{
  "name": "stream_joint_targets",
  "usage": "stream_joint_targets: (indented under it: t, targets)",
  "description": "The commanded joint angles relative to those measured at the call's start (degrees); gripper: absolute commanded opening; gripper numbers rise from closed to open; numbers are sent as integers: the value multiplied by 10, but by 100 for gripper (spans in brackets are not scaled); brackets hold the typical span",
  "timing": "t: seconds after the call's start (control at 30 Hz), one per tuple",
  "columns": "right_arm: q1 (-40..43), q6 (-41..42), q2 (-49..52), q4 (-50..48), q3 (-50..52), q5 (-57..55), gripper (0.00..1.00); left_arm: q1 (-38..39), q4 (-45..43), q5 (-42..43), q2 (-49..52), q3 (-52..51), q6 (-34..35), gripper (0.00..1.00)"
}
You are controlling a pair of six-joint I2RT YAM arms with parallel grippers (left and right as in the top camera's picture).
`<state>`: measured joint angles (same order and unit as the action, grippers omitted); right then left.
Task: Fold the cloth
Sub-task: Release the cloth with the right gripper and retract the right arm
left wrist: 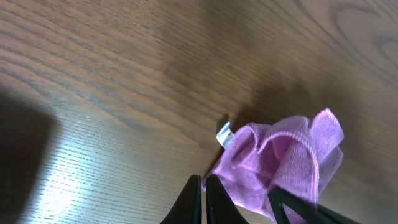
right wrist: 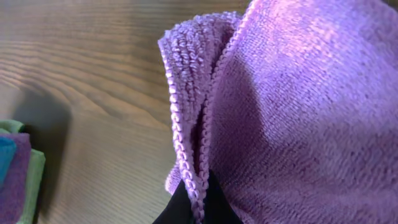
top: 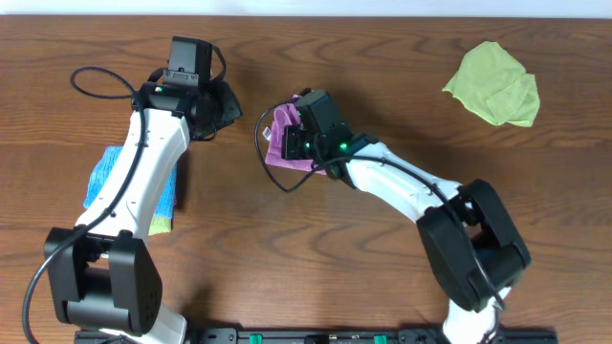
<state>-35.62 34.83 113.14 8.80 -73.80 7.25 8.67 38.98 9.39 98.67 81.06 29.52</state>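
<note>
The cloth (top: 283, 141) sits near the middle of the table (top: 382, 57), a little toward the far edge, bunched under my right gripper (top: 304, 122), whose fingers (right wrist: 186, 208) pinch its hem. My left gripper (top: 228, 103) hangs just left of it. A folded cloth (top: 100, 177) lies by the left edge under my left arm. Another crumpled cloth (top: 492, 81) rests in the far right corner.

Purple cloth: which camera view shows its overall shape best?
The left wrist view: the purple cloth appears whole, bunched on the table with a white tag. Overhead, the right end effector covers most of it. The right wrist view shows only a close-up stitched edge pinched between its fingers.
</note>
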Motion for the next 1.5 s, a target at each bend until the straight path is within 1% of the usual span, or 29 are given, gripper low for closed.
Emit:
stream_joint_targets:
  t: [0.0, 0.3, 0.6, 0.7, 0.73, 0.8, 0.83, 0.93, 1.0, 1.03, 1.1, 1.13, 1.37, 1.47]
  targets:
    - [-11, -11, 23, 3, -30, -2, 1, -2, 3, -8, -11, 14, -12, 6]
    - [-19, -12, 57, 9, -57, -4, 1, -2, 12, -9, -11, 14, -12, 6]
    - [-31, -13, 61, 9, -58, -4, 1, -2, 12, -8, -11, 14, -12, 6]
    - [-34, -13, 61, 10, -58, -4, 21, -2, 13, -8, -11, 14, -12, 6]
    - [-35, -13, 61, 11, -58, -4, 34, -2, 13, -8, -11, 14, -12, 6]
    - [-35, -13, 61, 15, -58, -3, 46, -2, 15, -8, -11, 14, -12, 6]
    - [-35, -13, 61, 18, -58, -3, 55, -2, 15, -8, -11, 14, -12, 6]
    - [-35, -22, 61, 29, -58, 7, 70, -2, 15, -8, -11, 14, -12, 6]
    - [-35, -23, 61, 36, -58, 21, 79, -2, 15, -8, -11, 14, -12, 6]
    - [-35, -23, 61, 39, -59, 27, 86, -2, 15, -8, -11, 14, -12, 6]
    - [-35, -23, 61, 45, -62, 37, 97, -2, 15, -8, -11, 14, -12, 6]
    - [-35, -23, 58, 51, -65, 38, 99, -2, 15, -8, -11, 14, -12, 6]
    - [-25, -37, 5, 75, -76, 27, 99, -2, 15, -8, -11, 14, -11, 6]
    - [-13, -39, -23, 103, -76, 17, 99, -2, 15, -8, -11, 14, -10, 6]
